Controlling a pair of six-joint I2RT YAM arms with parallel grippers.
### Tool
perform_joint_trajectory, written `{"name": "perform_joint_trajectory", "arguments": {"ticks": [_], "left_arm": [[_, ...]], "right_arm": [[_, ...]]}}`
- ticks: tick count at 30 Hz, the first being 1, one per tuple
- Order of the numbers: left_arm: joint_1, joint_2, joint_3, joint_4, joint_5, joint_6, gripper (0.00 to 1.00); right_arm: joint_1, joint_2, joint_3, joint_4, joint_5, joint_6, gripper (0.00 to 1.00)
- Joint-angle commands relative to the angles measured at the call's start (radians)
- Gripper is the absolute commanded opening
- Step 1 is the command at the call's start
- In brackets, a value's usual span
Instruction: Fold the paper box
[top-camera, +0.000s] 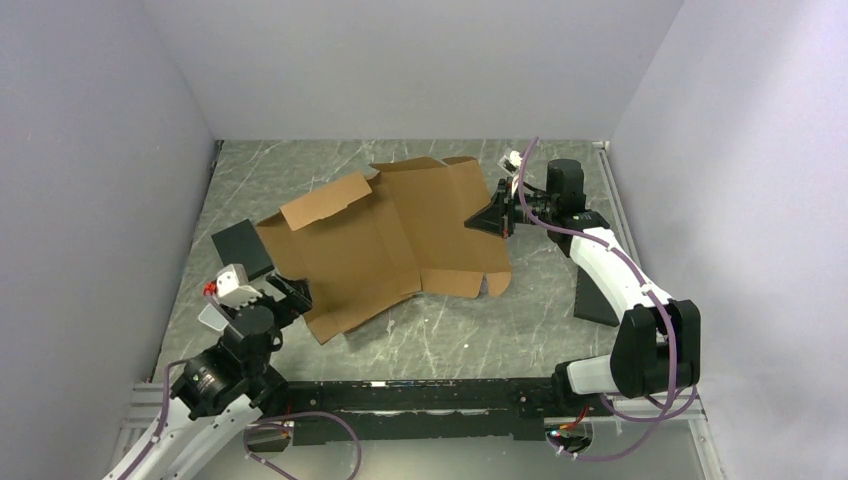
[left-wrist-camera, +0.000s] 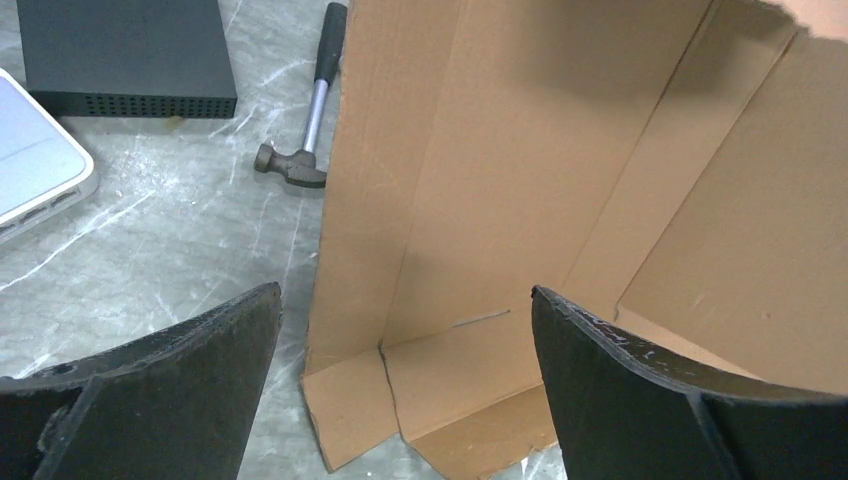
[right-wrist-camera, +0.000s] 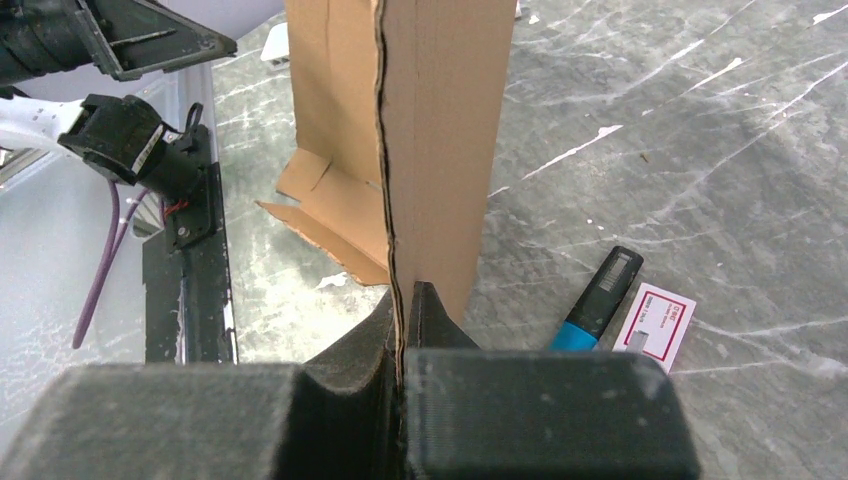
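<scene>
The right arm (top-camera: 620, 270) rises from its base at the near right of the desk (top-camera: 450, 335), bends sharply at the elbow and runs its white-shelled forearm forward and to the left. Its wrist is level at the right edge of the paper box (top-camera: 385, 235). The right pincer (right-wrist-camera: 403, 310) is clamped on that edge: in the wrist view the thin corrugated edge runs straight down into the seam between the two matte black fingers, and the panel stands upright above them. The left arm (top-camera: 215, 385) stays low at the near left, aiming forward at the sheet's near-left corner. The left pincer (left-wrist-camera: 405, 293) has its broad, curved black fingers spread wide apart and grips nothing, with the notched corner flaps lying on the desk between them. The box is a plain brown die-cut sheet with scored creases, spread over the middle of the grey, white-veined desk, one flap tilted up at its far left. A flat black pad (left-wrist-camera: 125, 55) with a perforated side lies just beside its left edge, and a small hammer (left-wrist-camera: 305, 110) with a metal shaft lies against that edge. A black marker (right-wrist-camera: 600, 295) with a blue band and a small white card (right-wrist-camera: 655, 325) rest on the desk near the right pincer.
</scene>
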Motion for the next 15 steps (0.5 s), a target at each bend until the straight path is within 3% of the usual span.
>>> {"name": "perform_joint_trajectory", "arguments": {"ticks": [1, 4, 9, 12, 15], "left_arm": [[-0.004, 0.052, 0.002, 0.014, 0.014, 0.036, 0.99], [-0.004, 0.244, 0.076, -0.026, 0.075, 0.013, 0.99], [-0.003, 0.580, 0.298, -0.286, 0.150, -0.161, 1.00], [-0.002, 0.630, 0.308, -0.320, 0.192, -0.196, 1.00], [-0.002, 0.561, 0.222, -0.218, 0.247, -0.181, 1.00]], "right_arm": [[0.004, -0.020, 0.009, 0.014, -0.013, -0.015, 0.00], [0.004, -0.018, 0.009, 0.014, -0.009, -0.014, 0.00], [0.004, -0.019, 0.012, 0.010, 0.003, -0.016, 0.00], [0.001, -0.016, 0.020, -0.002, 0.031, -0.017, 0.00], [-0.008, -0.019, 0.029, -0.009, 0.068, -0.011, 0.00]]}}
